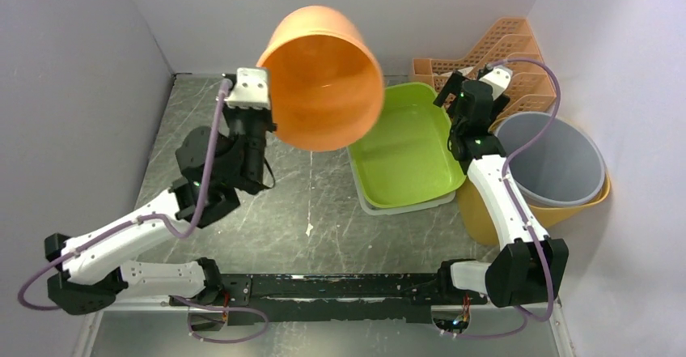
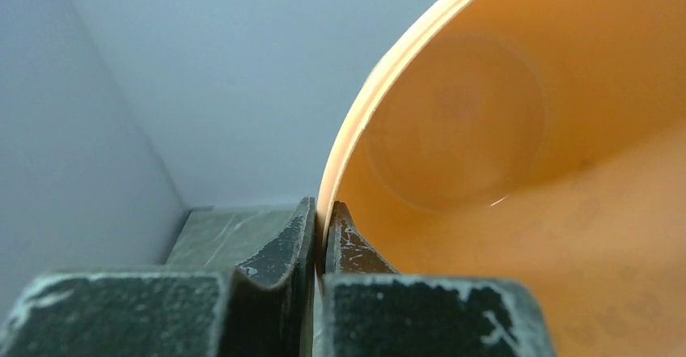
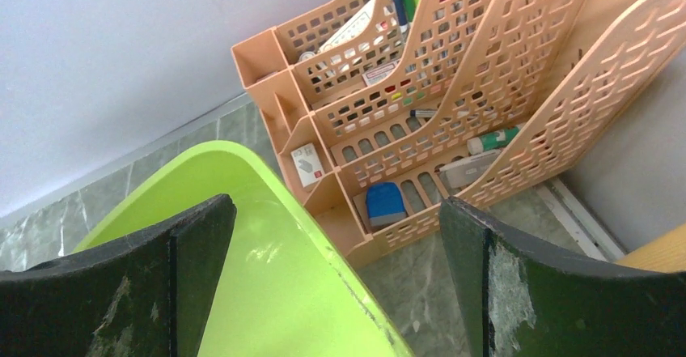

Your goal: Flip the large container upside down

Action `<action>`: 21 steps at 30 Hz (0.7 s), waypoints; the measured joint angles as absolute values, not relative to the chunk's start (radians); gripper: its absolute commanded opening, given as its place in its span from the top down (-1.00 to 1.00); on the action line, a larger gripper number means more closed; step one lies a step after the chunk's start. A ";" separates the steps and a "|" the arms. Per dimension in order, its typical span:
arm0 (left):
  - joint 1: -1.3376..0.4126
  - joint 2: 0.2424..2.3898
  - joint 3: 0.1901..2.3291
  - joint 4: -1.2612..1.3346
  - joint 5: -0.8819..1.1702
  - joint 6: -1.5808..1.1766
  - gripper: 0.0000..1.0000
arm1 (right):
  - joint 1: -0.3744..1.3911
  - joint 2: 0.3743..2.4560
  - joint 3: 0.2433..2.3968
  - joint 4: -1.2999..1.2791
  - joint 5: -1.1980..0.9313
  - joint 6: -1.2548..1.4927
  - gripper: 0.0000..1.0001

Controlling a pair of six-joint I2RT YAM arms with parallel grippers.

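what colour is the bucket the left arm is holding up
Orange, inside and out; the bucket shows best in the top view.

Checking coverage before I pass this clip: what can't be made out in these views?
Outer base of the bucket: top view, faces away; the left wrist view cuts it off.
Hold of the left gripper on the rim: top view, hidden behind the gripper's own body.
Most of the yellow tub: top view, covered by grey bin and right arm.
Labels in the organizer: right wrist view, too small to read.
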State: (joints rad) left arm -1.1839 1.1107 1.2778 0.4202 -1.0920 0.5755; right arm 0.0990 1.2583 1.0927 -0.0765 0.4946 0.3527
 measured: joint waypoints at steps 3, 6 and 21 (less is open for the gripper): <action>-1.033 1.068 1.282 0.131 -1.073 0.347 0.87 | 0.099 1.258 1.101 -0.085 0.462 0.339 -1.00; -0.895 1.058 1.264 -0.083 -1.031 0.178 0.87 | 0.103 1.258 1.113 -0.093 0.440 0.319 -1.00; -0.487 1.222 1.206 -0.530 -0.433 -0.189 0.87 | 0.207 1.270 1.139 -0.135 0.420 0.244 -1.00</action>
State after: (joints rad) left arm -0.4866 1.2217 1.2057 -0.5304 -0.4332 -0.1886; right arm 0.2070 1.2697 1.1389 -0.1352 0.4198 0.2436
